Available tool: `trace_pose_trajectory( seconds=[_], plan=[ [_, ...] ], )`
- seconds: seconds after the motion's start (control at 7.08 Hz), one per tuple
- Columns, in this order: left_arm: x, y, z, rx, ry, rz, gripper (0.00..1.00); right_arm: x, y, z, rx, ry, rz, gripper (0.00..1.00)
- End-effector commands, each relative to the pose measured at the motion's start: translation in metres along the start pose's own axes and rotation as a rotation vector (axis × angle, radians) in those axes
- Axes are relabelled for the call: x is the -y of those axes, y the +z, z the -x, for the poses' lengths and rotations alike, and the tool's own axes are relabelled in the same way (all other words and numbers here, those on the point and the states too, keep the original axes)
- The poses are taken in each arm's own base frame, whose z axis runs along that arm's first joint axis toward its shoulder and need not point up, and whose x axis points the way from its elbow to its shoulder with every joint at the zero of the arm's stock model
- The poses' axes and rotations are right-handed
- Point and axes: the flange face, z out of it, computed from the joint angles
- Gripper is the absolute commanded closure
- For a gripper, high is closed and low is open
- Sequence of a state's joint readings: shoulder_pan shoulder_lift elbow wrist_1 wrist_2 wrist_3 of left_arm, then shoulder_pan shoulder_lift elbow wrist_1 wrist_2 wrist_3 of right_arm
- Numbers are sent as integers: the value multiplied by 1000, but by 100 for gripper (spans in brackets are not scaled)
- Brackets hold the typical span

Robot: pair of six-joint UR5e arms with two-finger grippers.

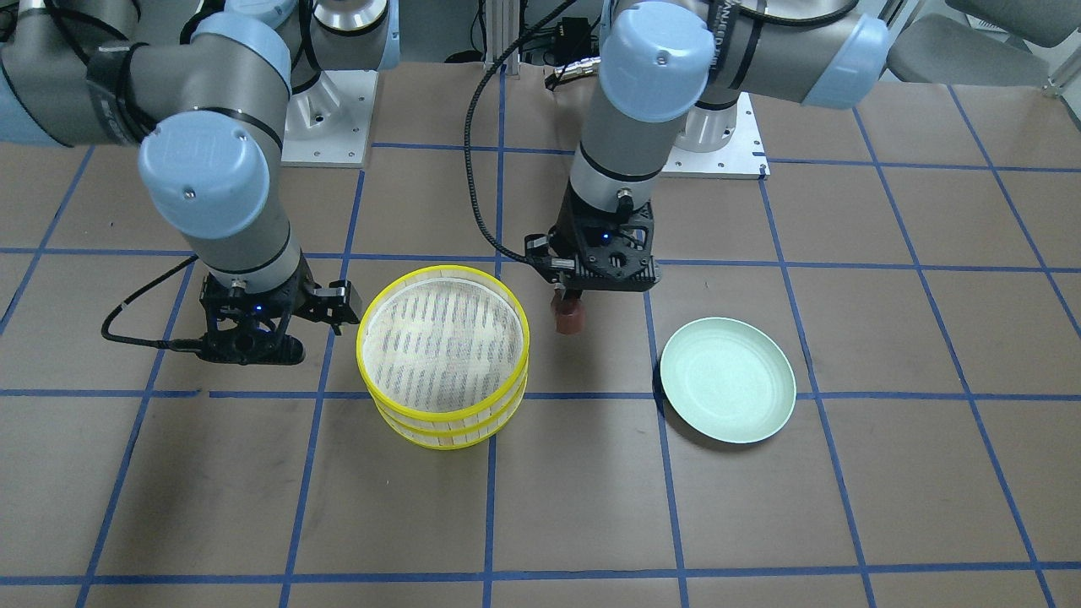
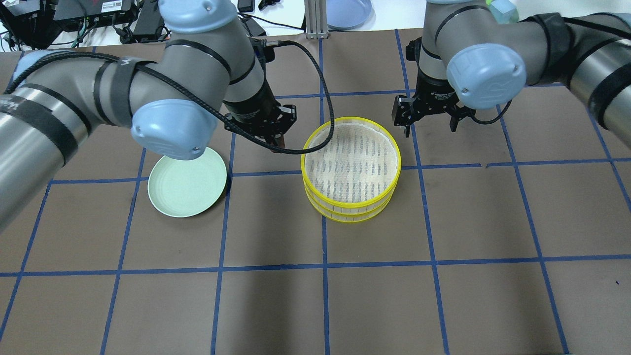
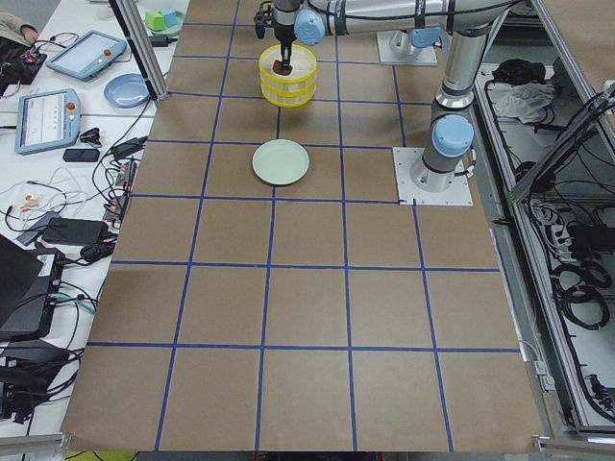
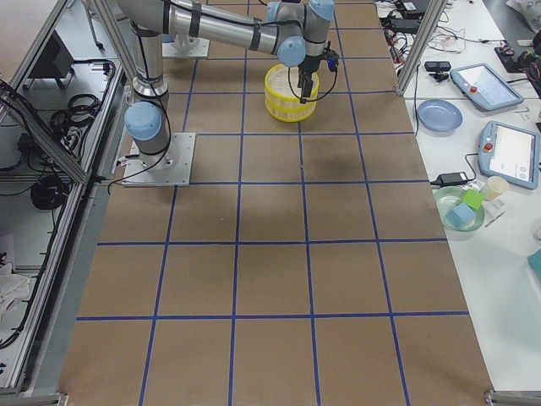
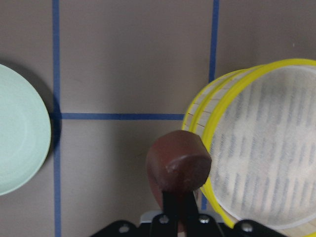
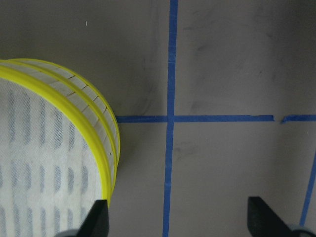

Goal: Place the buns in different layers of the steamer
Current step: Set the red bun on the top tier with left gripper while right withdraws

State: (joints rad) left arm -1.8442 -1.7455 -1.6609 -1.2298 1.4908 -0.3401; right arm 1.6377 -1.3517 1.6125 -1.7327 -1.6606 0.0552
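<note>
Two steamer layers stand stacked, the upper one on the lower one; they also show in the overhead view. The upper floor is bare and the lower layer's inside is hidden. My left gripper is shut on the dark reddish-brown bun, held above the table just beside the stack's rim; the bun shows in the left wrist view. My right gripper is open and empty on the stack's other side, its fingers high above the table. The cream bun is not in view.
A pale green plate lies empty on the brown paper, on the left gripper's far side from the stack; it also shows in the overhead view. Blue tape lines grid the table.
</note>
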Motion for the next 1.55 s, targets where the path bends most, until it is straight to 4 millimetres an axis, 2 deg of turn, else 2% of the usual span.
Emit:
trace_pose_trajectory(
  seconds=[0.0,0.14,0.28,0.42,0.57,0.71,0.85,0.99,1.13,1.27,1.41],
  plan=[
    [-20,23,-45,1,-83,18,100,-47,-73,-11,9,10,-65,0],
    [-25,35,-64,-10,-100,6,100,-62,-105,-14,19,13,-106,0],
    [-24,44,-71,-15,-109,4,100,-69,-128,-17,21,15,-153,0],
    [-19,56,-74,-29,-173,8,100,-73,-145,-19,32,21,-191,0],
    [-13,71,-79,-61,-206,22,100,-66,-155,-25,79,42,-205,0],
    [-9,83,-81,-65,-209,16,28,-63,-157,-33,100,57,-208,0],
    [-8,87,-85,-74,-226,9,0,-65,-151,-34,94,56,-175,0],
    [-9,89,-86,-74,-231,11,0,-68,-147,-32,100,48,-147,0],
    [-9,82,-86,-74,-204,-5,0,-69,-146,-33,97,45,-141,0],
    [-8,55,-80,-82,-112,-54,0,-69,-144,-33,95,44,-136,0],
    [-2,30,-65,-19,-20,-121,0,-69,-143,-33,95,43,-135,0]
  ],
)
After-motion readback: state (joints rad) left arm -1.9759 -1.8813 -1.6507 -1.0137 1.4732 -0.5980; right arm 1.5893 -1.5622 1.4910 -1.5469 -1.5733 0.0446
